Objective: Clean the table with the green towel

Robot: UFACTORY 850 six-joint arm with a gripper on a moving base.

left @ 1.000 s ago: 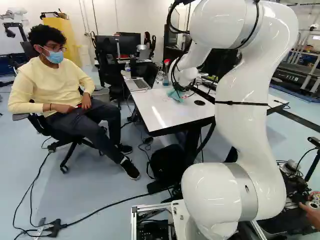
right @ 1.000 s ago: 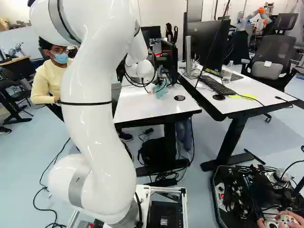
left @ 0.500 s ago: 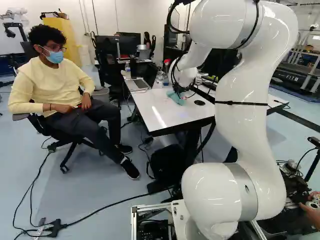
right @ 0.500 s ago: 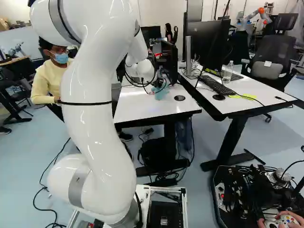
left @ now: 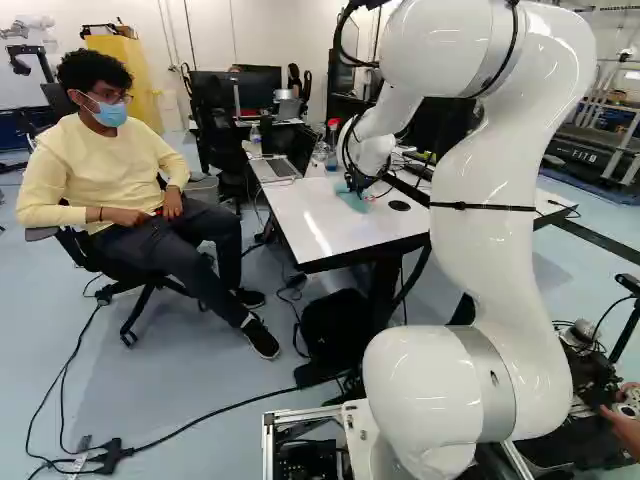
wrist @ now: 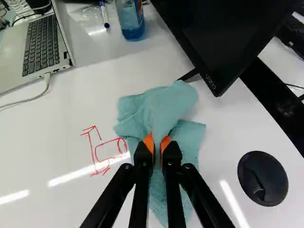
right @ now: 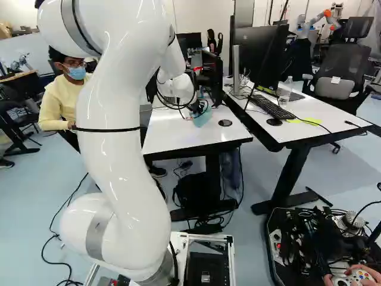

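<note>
Towel: one, pinched by two-fingered end effector.

The arm was glossy white, its housings smooth and rounded. Grey bands ringed the joints. A thin black strap encircled the long link. Black cables looped outside the upper housing and wrist. The gripper was black, its slim linked fingers fitted with orange pads. Metal rails framed the base.
</note>
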